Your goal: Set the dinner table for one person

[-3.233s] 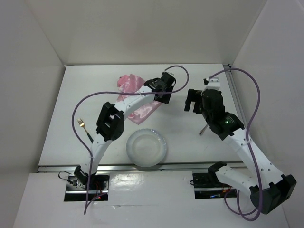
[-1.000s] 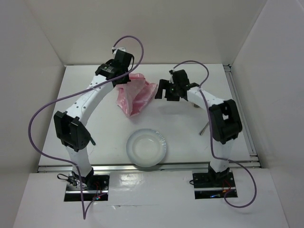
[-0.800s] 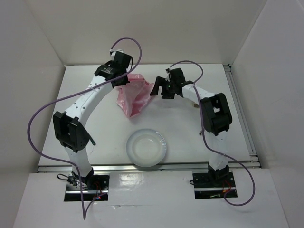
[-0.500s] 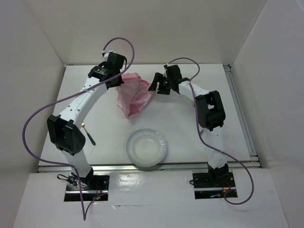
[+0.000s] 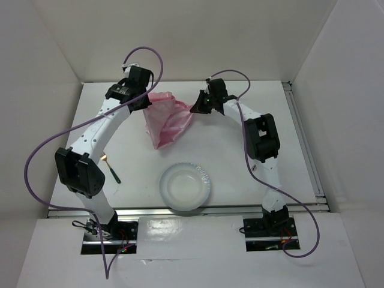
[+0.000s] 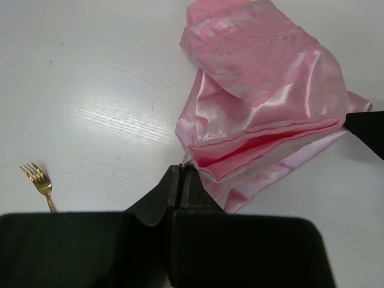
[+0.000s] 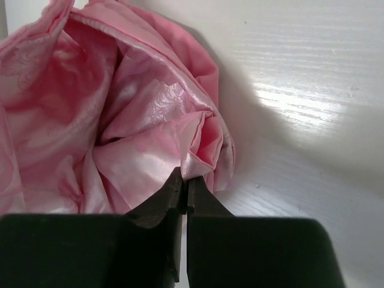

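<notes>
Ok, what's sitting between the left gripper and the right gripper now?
The shiny pink cloth mat, bunched, spans from the left gripper to the right gripper, each pinching an edge. The top view shows it.

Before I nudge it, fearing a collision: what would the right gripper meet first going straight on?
The pink cloth: the right gripper is shut on its fold, more bunched cloth lying straight ahead.

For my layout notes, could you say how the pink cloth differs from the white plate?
The pink cloth is crumpled and pinched by the left gripper and right gripper; the white plate lies flat, untouched. The cloth is farther back than the plate. Both are on the dinner table.
</notes>
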`<action>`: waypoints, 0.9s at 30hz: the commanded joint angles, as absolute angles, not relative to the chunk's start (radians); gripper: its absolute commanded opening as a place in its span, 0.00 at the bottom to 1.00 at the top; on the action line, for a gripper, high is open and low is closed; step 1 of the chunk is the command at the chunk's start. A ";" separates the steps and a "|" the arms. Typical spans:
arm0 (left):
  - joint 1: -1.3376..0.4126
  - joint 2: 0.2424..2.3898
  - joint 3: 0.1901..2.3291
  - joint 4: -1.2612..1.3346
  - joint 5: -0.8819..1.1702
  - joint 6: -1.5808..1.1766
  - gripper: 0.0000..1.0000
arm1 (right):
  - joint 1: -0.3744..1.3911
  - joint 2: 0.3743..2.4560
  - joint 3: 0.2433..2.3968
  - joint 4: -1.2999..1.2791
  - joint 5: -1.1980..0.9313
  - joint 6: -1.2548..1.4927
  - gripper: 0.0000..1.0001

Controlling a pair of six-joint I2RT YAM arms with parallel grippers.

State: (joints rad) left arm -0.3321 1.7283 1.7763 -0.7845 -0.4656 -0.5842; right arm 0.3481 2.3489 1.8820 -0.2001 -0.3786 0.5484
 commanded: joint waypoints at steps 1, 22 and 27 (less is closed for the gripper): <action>-0.298 1.663 1.772 -0.758 -0.460 -0.604 0.00 | 0.331 2.341 1.971 -0.222 -0.368 0.555 0.00; 0.235 1.477 1.835 -0.742 0.137 -0.574 0.00 | 0.144 1.588 1.607 -0.138 -0.273 0.440 0.00; 0.245 1.361 1.612 -0.683 0.182 -0.563 0.00 | 0.133 1.401 1.404 -0.150 -0.244 0.431 0.00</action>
State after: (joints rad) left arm 0.2401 1.3861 1.6722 -0.7387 0.1051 -0.5766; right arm 0.1459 1.4284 1.4765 -0.1692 -0.2787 0.4564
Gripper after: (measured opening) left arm 0.048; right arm 0.035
